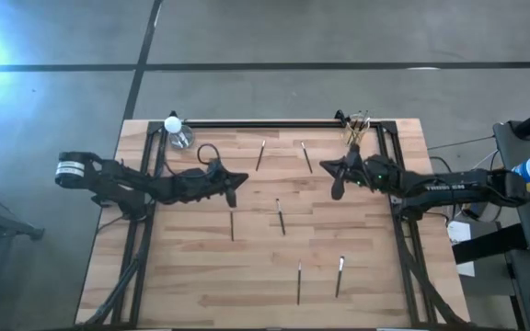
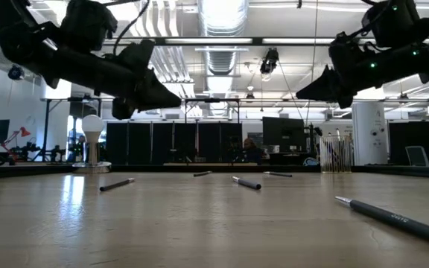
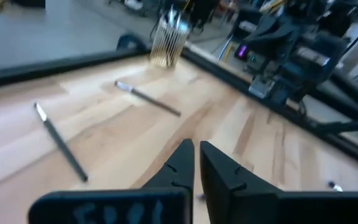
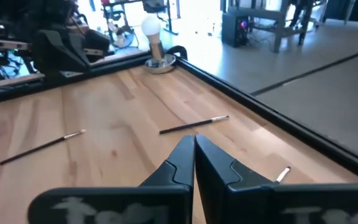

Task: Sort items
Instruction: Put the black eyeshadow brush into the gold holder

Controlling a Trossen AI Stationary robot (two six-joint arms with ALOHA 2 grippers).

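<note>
While both pincers (image 1: 231, 195) (image 1: 338, 188) hang empty, tips together, rear-right cup (image 1: 357, 131) holds upright brushes (image 1: 360, 122); six lie loose.

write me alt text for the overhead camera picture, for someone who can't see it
Two dark robot arms reach in over a wooden table, the left gripper and the right gripper both shut and empty. Six thin dark sticks lie scattered on the wood, and a gold wire cup of sticks stands at the far right corner.

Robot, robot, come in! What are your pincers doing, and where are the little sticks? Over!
Left pincer and right pincer shut, empty, above the table. Six sticks loose; more in the corner cup. Nothing blocking.
</note>
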